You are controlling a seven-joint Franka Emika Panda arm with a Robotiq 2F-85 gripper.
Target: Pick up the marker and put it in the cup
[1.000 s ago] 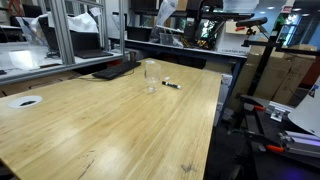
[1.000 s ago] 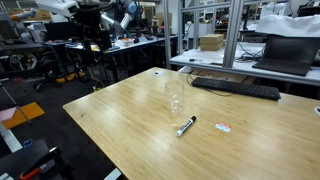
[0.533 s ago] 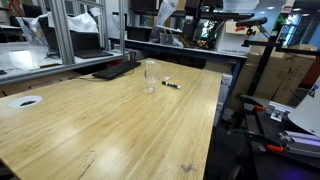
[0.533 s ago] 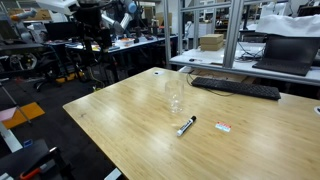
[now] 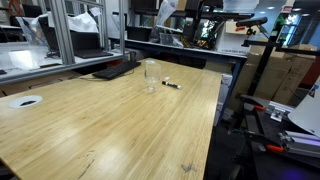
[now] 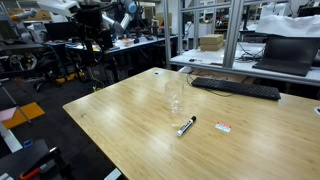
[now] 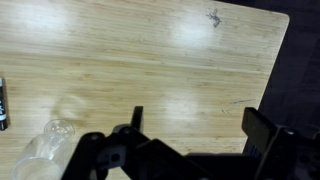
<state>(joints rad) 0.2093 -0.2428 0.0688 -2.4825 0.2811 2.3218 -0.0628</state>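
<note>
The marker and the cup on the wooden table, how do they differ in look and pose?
The marker is mostly dark; the cup is clear and see-through. The marker lies flat on the table; the cup stands upright. The marker is slim; the cup is much wider. Both rest on the same table, near each other but not touching.

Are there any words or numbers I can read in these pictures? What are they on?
No text can be read anywhere.
The small white tag beside the marker: too small to read.
The lit screen behind the table: blurred.
The cup: no marks seen.
</note>
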